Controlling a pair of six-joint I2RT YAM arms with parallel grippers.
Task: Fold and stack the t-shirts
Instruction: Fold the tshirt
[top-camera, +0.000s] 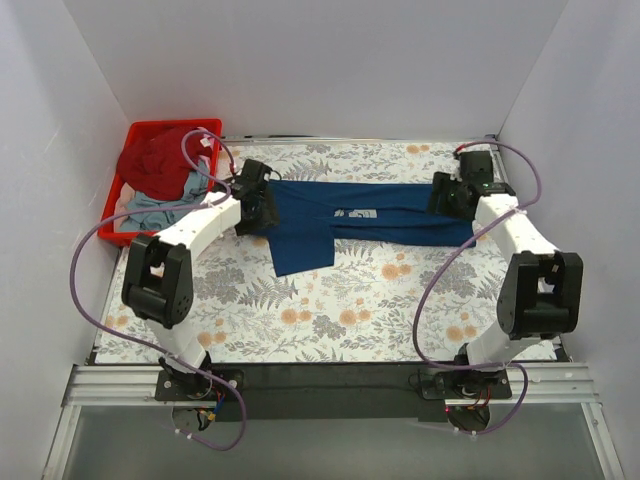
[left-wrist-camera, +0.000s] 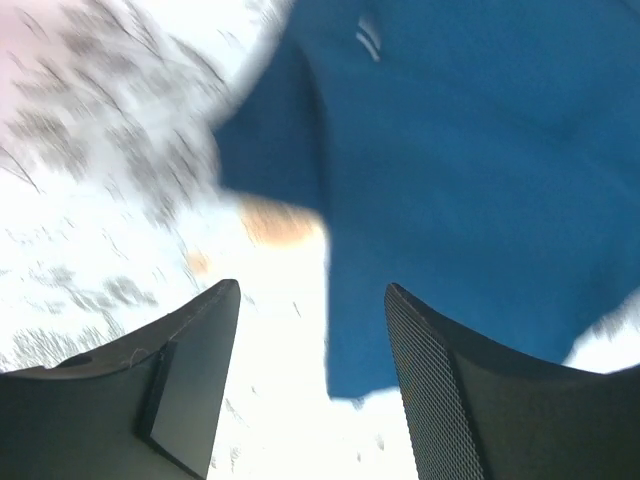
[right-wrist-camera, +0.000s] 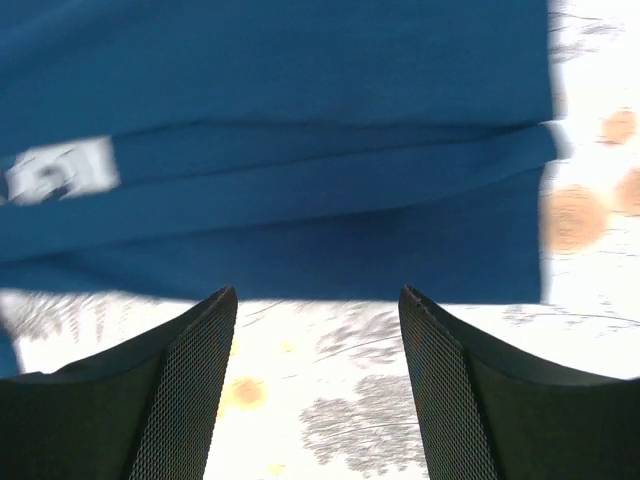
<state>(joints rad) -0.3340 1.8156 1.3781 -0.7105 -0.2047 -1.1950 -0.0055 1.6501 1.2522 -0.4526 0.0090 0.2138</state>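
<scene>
The navy t-shirt (top-camera: 385, 215) is laid across the far half of the desk (top-camera: 350, 310), long axis left-to-right; the collar end is possibly leftward. The left claw (left-wrist-camera: 312, 290) and right claw (right-wrist-camera: 318, 292) are held released, one over each end.

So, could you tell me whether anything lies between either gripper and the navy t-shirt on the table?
Nothing visible does. The left gripper and the right gripper are both open over the ends of the navy t-shirt, with nothing between their fingers and the cloth's edge.
</scene>
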